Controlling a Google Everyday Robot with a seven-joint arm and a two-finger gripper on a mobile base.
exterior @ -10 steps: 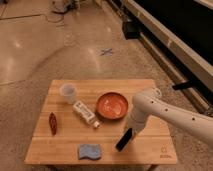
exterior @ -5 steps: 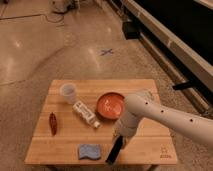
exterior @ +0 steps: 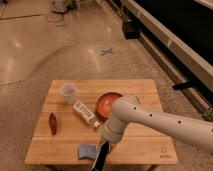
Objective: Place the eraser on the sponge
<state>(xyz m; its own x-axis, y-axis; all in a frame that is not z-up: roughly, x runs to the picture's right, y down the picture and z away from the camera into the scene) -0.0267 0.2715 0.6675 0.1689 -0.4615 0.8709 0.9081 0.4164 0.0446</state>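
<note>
On the wooden table (exterior: 145, 142), near its front edge, lies the blue-grey sponge (exterior: 85, 150). My gripper (exterior: 105, 145) hangs just to the right of it, at the end of the white arm that reaches in from the right. It is shut on the eraser (exterior: 100, 159), a long black block that points downward past the table's front edge. The eraser's upper end sits right beside the sponge's right edge. Whether the two touch cannot be made out.
An orange bowl (exterior: 106, 101) sits mid-table, partly behind my arm. A white labelled bottle (exterior: 85, 113) lies left of it, with a clear cup (exterior: 68, 92) behind. A small dark red object (exterior: 52, 123) lies at the left. Polished floor surrounds the table.
My gripper has carried the eraser leftward and toward the table's front edge, from right of the bowl to just beside the sponge. Nothing else on the table has moved.
</note>
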